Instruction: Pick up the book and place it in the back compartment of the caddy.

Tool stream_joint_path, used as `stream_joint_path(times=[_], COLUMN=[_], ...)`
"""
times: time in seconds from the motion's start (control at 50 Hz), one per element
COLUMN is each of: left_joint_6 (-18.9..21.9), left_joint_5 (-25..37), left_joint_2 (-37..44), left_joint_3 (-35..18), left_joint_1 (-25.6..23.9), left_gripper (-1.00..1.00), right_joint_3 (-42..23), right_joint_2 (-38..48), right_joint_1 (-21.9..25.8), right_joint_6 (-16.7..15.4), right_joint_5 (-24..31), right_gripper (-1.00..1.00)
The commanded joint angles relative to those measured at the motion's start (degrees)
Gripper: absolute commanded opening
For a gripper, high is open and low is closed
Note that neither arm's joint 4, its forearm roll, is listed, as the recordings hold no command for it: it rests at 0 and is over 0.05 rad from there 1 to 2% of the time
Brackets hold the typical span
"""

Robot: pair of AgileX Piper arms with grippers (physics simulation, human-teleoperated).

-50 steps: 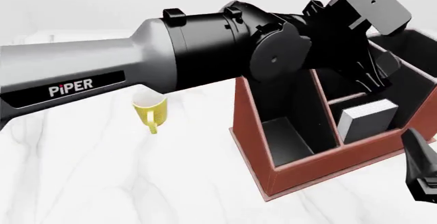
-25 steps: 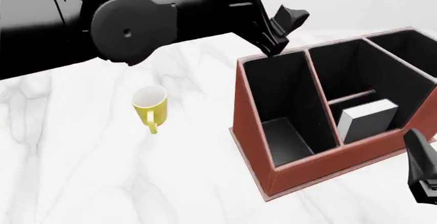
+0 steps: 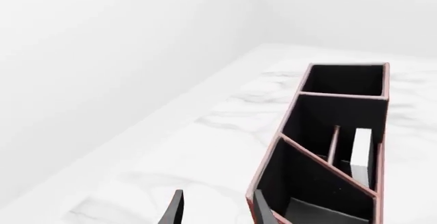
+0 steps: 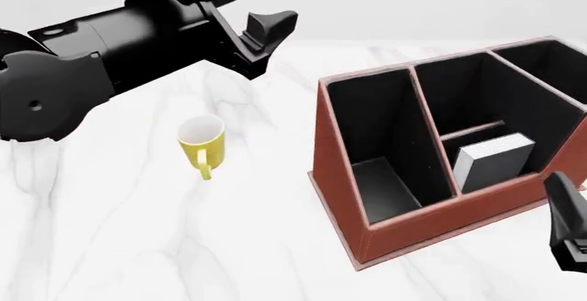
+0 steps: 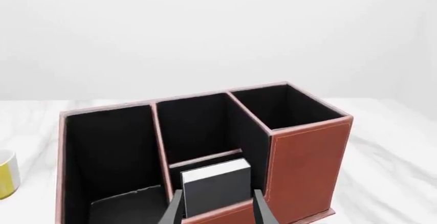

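The book (image 4: 495, 158) stands upright in the front compartment (image 4: 483, 147) of the caddy (image 4: 431, 220), leaning by the near long wall. The left gripper (image 4: 260, 36) hangs high above the table (image 4: 137, 246), fingers parted and empty, beyond the yellow mug (image 4: 202, 144). The right gripper (image 5: 217, 207) sits low beside the caddy, fingers spread, holding nothing.

Front view: fixed, elevated, looking forward and down across the bench (image 4: 137, 246). Both wrist views look along their claw fingers toward the caddy (image 4: 431, 212), which all three views share.
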Motion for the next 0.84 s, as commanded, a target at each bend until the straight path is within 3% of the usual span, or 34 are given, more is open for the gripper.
stream_joint_path(times=[0.02,0.16,0.18,0.24,0.26,0.28,0.34,0.38,0.44,0.48,0.54,0.62,0.74,0.76,0.78,0.82,0.84], left_joint_6=[-1.72,-1.77,-1.93,-2.20,-2.27,-2.30,-2.34,-2.75,-2.52,-2.87,-3.41,-4.27,-4.87,-3.46,-3.46,-6.70,-6.24], left_joint_5=[-1.96,-3.07,-3.45,-3.68,-3.77,-3.79,-3.93,-4.33,-4.85,-5.20,-6.89,-8.63,-9.96,-10.76,-10.76,-10.60,-11.46], left_joint_2=[-2.38,-1.63,-1.38,-1.22,-1.12,-1.16,-1.18,-2.04,-3.15,-3.38,-3.67,-3.83,-5.38,-7.97,-7.99,-13.31,-14.46], left_joint_3=[3.27,4.17,4.37,4.42,4.53,4.51,4.58,5.13,6.37,6.80,8.83,11.03,13.72,15.77,15.81,18.43,20.27], left_joint_1=[2.15,2.11,2.23,2.38,2.30,2.40,2.53,2.32,2.35,2.38,2.62,2.94,3.48,3.38,3.38,3.74,4.62], left_gripper=[1.00,1.00,1.00,1.00,1.00,1.00,1.00,1.00,1.00,1.00,1.00,1.00,1.00,1.00,1.00,1.00,1.00], right_joint_3=[-2.60,-17.37,-24.52,-30.13,-35.34,-37.85,-40.62,-44.09,-51.36,-52.88,-61.02,-68.82,-74.98,-75.60,-75.61,-75.71,-75.67], right_joint_2=[-0.19,-0.79,-0.76,-0.80,-0.79,-0.80,-0.80,-0.79,-0.77,-0.76,-0.78,-0.80,-0.80,-0.77,-0.77,-0.80,-0.80], right_joint_1=[-0.11,3.04,3.11,3.77,5.11,5.61,5.94,6.57,7.86,8.68,12.20,11.56,11.11,12.31,12.31,14.91,14.55], right_joint_6=[1.14,0.30,0.39,-0.40,-1.04,-2.91,-5.35,-4.68,-6.12,-6.88,-8.22,-8.99,-9.72,-11.97,-11.97,-16.29,-18.04], right_joint_5=[2.91,11.25,14.45,16.56,19.25,19.50,19.80,22.45,27.04,28.22,31.07,34.77,37.72,38.79,38.81,39.86,40.51], right_gripper=[1.00,1.00,1.00,1.00,1.00,1.00,1.00,1.00,1.00,1.00,1.00,1.00,1.00,1.00,1.00,1.00,1.00])
